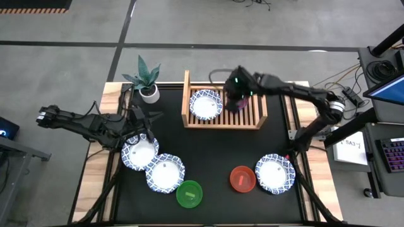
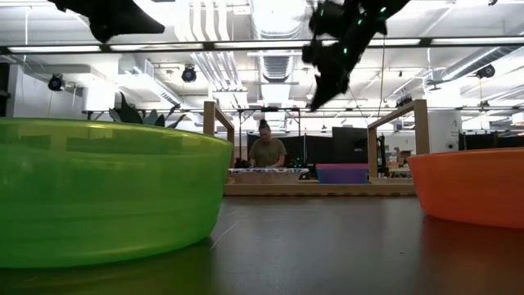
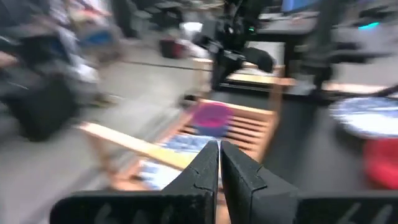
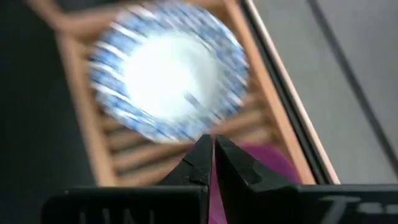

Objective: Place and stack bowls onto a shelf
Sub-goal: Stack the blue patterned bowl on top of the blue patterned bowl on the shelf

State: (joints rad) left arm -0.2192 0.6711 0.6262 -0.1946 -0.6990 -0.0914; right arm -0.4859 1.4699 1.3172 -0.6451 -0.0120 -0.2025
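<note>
The wooden shelf (image 1: 255, 120) stands at the table's far side. On its slats rest one white bowl with a blue rim (image 1: 206, 104) (image 4: 168, 78) and the magenta bowl (image 2: 342, 173) (image 4: 277, 165). My right gripper (image 1: 232, 96) (image 4: 211, 144) hangs shut above the magenta bowl, clear of it in the low view (image 2: 326, 82). My left gripper (image 1: 146, 120) (image 3: 219, 152) is shut, raised over the table's left side, just beyond a blue-rimmed bowl (image 1: 140, 152). Near the front lie another blue-rimmed bowl (image 1: 165, 173), the green bowl (image 1: 189, 193), the red bowl (image 1: 242, 178) and a third blue-rimmed bowl (image 1: 275, 174). The teal bowl is out of view.
A small potted plant (image 1: 146, 81) stands at the far left corner, left of the shelf. The shelf's raised side rails (image 2: 214, 135) flank the bowls on it. A person (image 2: 267, 149) sits in the room beyond the table. Bare black table lies between shelf and front bowls.
</note>
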